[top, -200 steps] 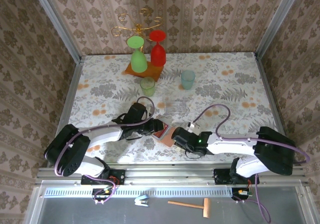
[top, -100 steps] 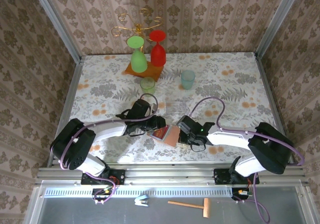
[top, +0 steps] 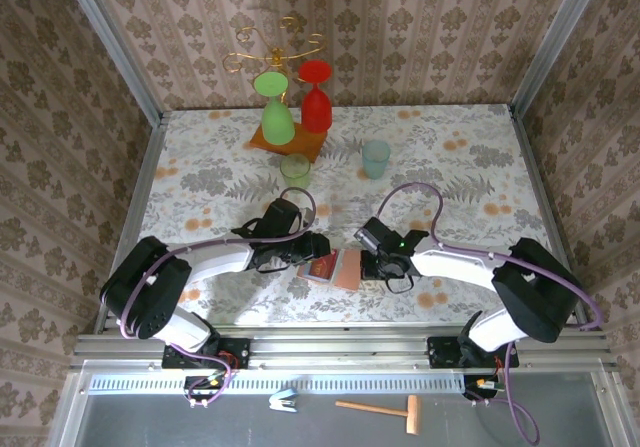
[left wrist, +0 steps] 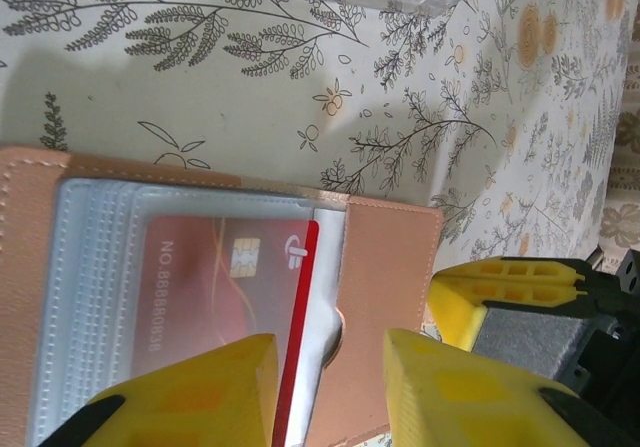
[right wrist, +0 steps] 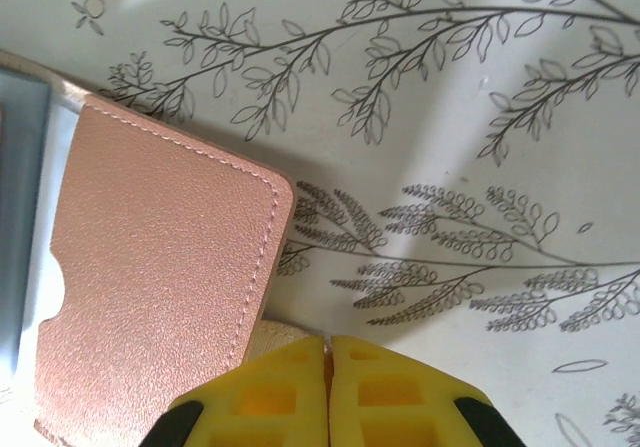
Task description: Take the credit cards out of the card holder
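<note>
Floral table (top: 470,167) carries the open holder (top: 347,270) near its front, between 2 grippers. Left gripper (left wrist: 328,357) jaws stand apart astride the red card (left wrist: 230,277) in its clear pocket; right gripper (right wrist: 328,352) jaws are closed beside the tan flap.

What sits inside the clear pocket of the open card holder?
A red credit card with a gold chip and a printed number, its edge poking out toward the tan flap. The left pincer's yellow fingers cover its lower part; cards beneath, if any, are hidden.
</note>
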Available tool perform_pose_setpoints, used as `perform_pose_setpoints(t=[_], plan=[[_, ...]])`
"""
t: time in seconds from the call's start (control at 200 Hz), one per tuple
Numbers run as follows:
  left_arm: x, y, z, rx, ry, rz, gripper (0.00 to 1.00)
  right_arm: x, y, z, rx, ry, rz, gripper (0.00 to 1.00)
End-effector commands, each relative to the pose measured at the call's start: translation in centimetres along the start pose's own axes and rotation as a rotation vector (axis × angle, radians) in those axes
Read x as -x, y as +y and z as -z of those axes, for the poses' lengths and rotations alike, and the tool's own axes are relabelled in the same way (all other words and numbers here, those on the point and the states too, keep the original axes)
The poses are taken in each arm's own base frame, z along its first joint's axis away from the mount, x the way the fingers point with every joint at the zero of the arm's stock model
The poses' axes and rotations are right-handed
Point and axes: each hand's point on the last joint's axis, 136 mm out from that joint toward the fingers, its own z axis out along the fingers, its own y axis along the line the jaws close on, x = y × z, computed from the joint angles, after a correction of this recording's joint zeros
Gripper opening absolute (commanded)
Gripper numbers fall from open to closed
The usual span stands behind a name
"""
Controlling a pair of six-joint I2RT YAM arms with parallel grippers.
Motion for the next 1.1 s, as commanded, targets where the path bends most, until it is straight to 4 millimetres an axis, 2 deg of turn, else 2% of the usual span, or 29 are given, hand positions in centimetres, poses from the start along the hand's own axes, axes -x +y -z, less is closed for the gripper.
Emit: perform_pose_setpoints(t=[0.0, 0.15, 0.23, 0.335, 0.43, 0.45, 0.56, 0.725, 0.86, 1.0, 1.015, 1.095], plan=[[0.6, -0.5, 0.0, -0.017, -0.006, -0.012, 0.34, -0.1, -0.5, 0.4, -0.047, 0.039, 0.063, 0.02], [0.4, -0.3, -0.1, -0.020, 0.001, -0.010, 0.34, 0.2, -0.5, 0.8, -0.057, 0.040, 0.074, 0.12], [0.3, -0.1, -0.2, -0.023, 0.006, -0.008, 0.34, 0.5, 0.0, 1.5, -0.038, 0.026, 0.064, 0.23], [0.2, 0.2, -0.2, -0.023, 0.007, -0.002, 0.34, 0.2, -0.5, 3.0, -0.049, 0.028, 0.047, 0.35], [0.1, 0.4, -0.2, -0.025, 0.010, 0.001, 0.34, 0.2, -0.8, 4.3, -0.058, 0.020, 0.032, 0.39], [0.1, 0.5, -0.2, -0.024, 0.011, 0.000, 0.34, 0.6, -0.6, 5.3, -0.040, -0.004, 0.026, 0.39], [0.2, 0.5, 0.0, -0.032, 0.006, 0.001, 0.34, 0.9, -0.2, 7.4, -0.007, -0.031, 0.004, 0.40], [0.5, 0.5, 0.5, -0.034, -0.004, -0.004, 0.34, 1.4, 2.8, 9.6, 0.145, -0.037, -0.014, 0.35], [0.6, 0.6, 0.5, -0.032, -0.004, -0.007, 0.34, 1.6, 7.6, 10.3, 0.350, -0.013, -0.018, 0.29], [0.5, 0.9, 0.5, -0.029, -0.003, -0.003, 0.34, 1.8, 11.6, 9.8, 0.415, 0.022, 0.020, 0.25], [0.6, 0.9, 0.6, -0.028, -0.003, -0.003, 0.34, 1.7, 11.9, 9.0, 0.403, 0.039, 0.025, 0.25], [0.6, 1.1, 0.6, -0.025, -0.007, 0.001, 0.34, 1.4, 13.3, 7.7, 0.380, 0.072, 0.048, 0.24]])
